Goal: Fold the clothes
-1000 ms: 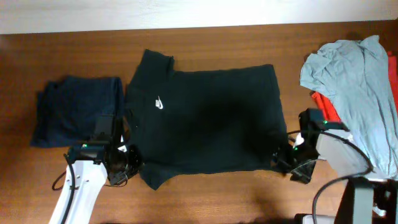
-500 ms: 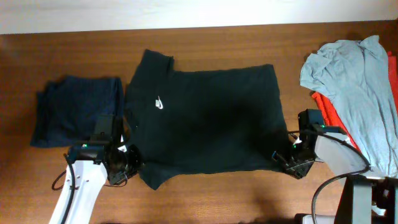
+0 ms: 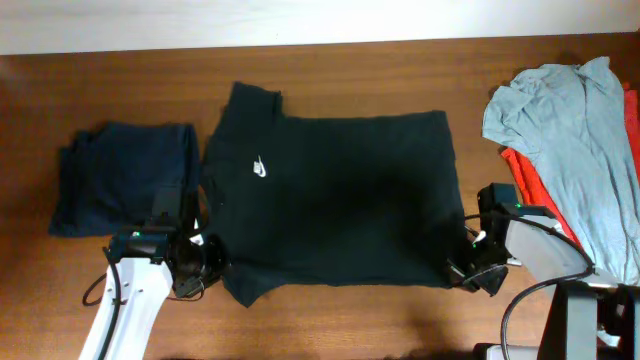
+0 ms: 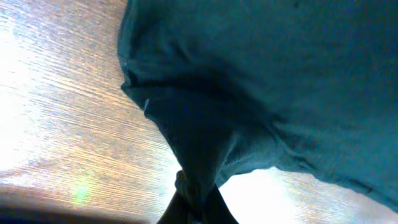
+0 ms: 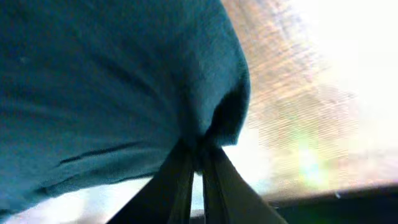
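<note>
Overhead downward; wrist views near T-shirt

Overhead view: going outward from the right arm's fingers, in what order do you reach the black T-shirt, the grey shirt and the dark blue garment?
1. black T-shirt: its corner is pinched in the right fingers.
2. grey shirt: heaped on the right side of the table.
3. dark blue garment: far left, beyond the whole T-shirt.
</note>
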`<state>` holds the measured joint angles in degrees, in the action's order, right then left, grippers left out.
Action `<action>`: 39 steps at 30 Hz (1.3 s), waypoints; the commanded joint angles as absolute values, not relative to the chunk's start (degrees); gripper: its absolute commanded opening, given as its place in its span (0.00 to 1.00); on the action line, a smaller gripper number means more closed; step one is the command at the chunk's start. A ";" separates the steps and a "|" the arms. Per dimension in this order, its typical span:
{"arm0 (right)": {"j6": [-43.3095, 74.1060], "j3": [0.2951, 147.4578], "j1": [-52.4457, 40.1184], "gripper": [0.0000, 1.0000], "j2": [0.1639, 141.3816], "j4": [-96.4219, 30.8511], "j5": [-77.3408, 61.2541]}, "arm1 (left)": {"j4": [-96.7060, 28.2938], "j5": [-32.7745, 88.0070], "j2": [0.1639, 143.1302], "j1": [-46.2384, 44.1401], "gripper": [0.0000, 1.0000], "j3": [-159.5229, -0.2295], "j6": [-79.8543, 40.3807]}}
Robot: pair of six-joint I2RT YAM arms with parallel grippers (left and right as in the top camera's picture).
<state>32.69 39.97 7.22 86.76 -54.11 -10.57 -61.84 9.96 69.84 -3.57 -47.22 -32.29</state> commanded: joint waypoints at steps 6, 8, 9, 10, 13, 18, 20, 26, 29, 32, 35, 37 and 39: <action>30.44 42.35 7.51 0.10 76.60 -59.61 -6.83 | -65.14 7.60 68.66 -3.57 0.01 -48.07 -31.14; 30.22 42.85 7.51 0.10 74.81 -60.53 -6.83 | -65.19 7.40 68.12 -3.57 0.00 -48.07 -31.11; 30.20 43.13 7.51 0.10 74.17 -60.82 -6.83 | -65.06 7.09 67.85 -3.57 0.01 -48.18 -31.14; 29.74 43.51 7.51 0.10 73.60 -60.93 -7.03 | -64.84 6.44 67.59 -3.57 0.00 -48.51 -31.14; 28.91 44.71 7.51 0.11 73.21 -60.82 -7.51 | -62.96 5.28 67.11 -3.57 0.00 -49.91 -30.20; 27.40 44.93 7.53 0.17 73.45 -55.48 -13.52 | -53.17 4.62 67.11 -3.57 0.01 -50.52 -25.45; 27.44 44.93 7.51 0.18 73.91 -52.64 -15.07 | -49.76 4.60 67.42 -3.57 0.01 -50.52 -24.18; 27.70 44.93 7.53 0.18 78.19 -43.72 -16.12 | -40.80 4.54 71.75 -3.60 0.01 -50.52 -19.94; 27.68 44.91 7.53 0.18 80.03 -39.27 -16.12 | -38.72 4.45 74.04 -3.60 0.01 -50.52 -19.59; 27.70 44.93 7.53 0.17 81.56 -35.44 -16.12 | -37.39 4.47 76.23 -3.60 0.01 -50.52 -19.59; 27.90 44.93 7.53 0.17 82.67 -32.53 -16.14 | -37.04 4.67 78.00 -3.60 0.01 -50.52 -19.62; 27.88 44.93 7.53 0.19 83.02 -32.53 -17.54 | -37.04 4.64 78.61 -3.60 0.00 -50.52 -19.59; 27.88 44.93 7.51 0.49 83.11 -34.13 -18.85 | -37.08 4.67 78.81 -3.60 0.00 -50.52 -19.59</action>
